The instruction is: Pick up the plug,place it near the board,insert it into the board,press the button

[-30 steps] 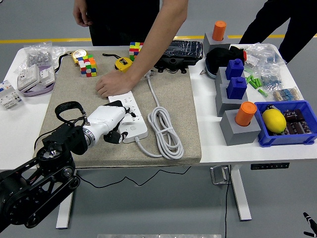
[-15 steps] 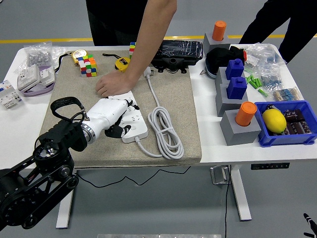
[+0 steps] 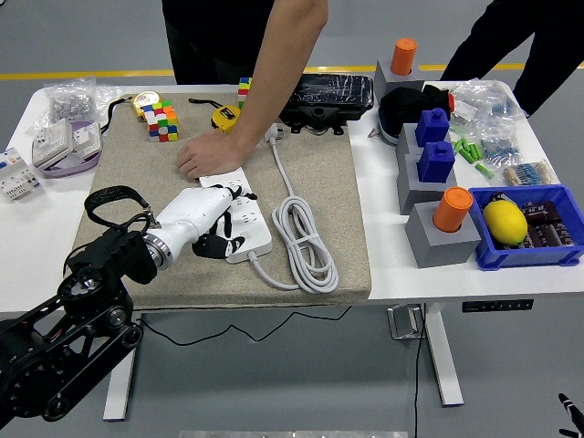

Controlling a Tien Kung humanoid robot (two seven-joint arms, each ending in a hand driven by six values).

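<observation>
Left hand [image 3: 212, 230], black fingers spread and holding nothing, sits on the power strip's [image 3: 248, 224] near end; person's hand [image 3: 203, 157] pins the far end.

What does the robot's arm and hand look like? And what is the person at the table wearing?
The left arm is black, built of round joints and open struts, with a black cable loop above the wrist. A silver ring joins it to the robot hand, which has a white shell and black fingers. The person wears a dark top; the forearm is uncovered.
</observation>
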